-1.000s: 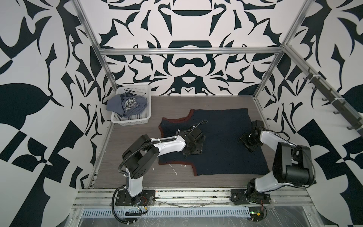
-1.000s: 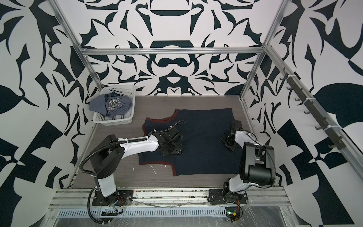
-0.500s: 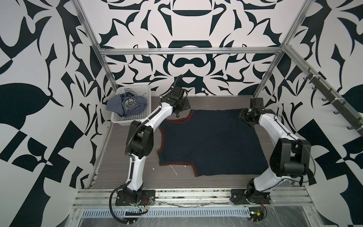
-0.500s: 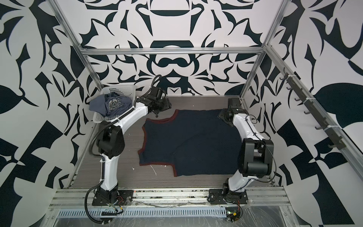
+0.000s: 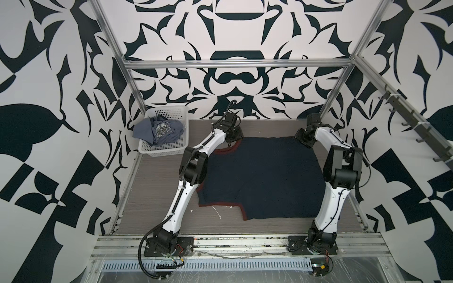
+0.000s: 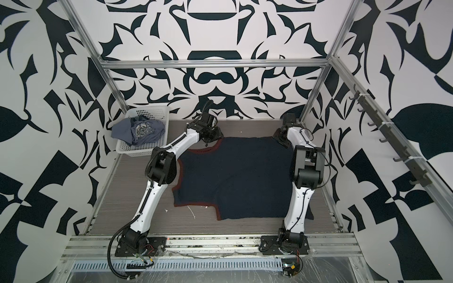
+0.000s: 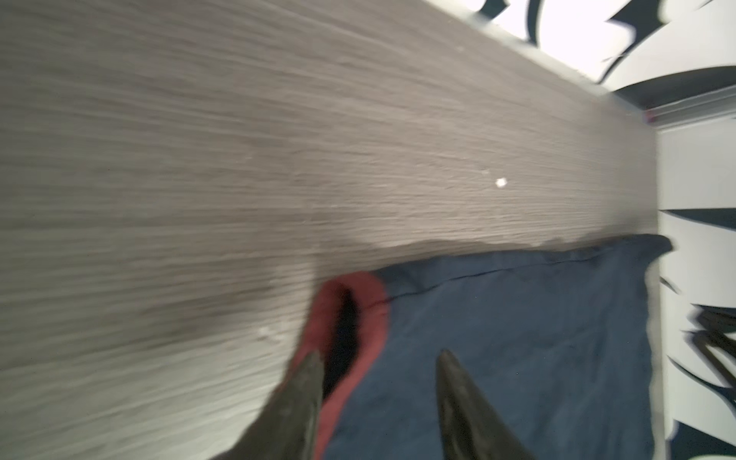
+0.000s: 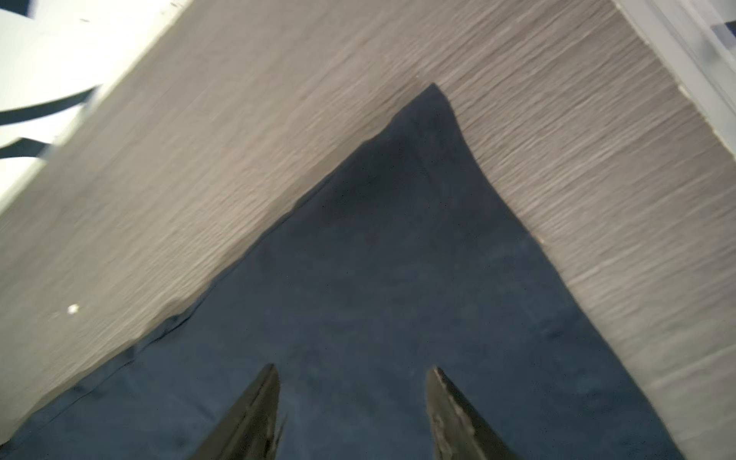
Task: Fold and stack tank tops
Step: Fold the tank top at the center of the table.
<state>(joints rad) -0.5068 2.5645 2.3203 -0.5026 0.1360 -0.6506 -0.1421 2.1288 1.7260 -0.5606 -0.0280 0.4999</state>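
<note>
while both arms reach to the far side of the desk (image 5: 157,193), left arm (image 5: 208,143): stretched long, left claw (image 7: 378,354) low over the far underarm corner of the navy tank top (image 5: 264,176).
left claw state: released, jaws apart; one finger (image 7: 302,402) over the maroon trim (image 7: 372,314), the other over navy cloth.
right arm (image 5: 326,138): elbow raised, right claw (image 8: 352,367) over the top's far hem corner.
right claw state: released, nothing between the jaws.
change: a second ago both claws sat over the top's middle; now at its far edge.
navy tank top: spread flat on the desk between the arms.
grey-blue tank top (image 5: 161,131): crumpled in the white basket (image 5: 159,150), far left corner.
</note>
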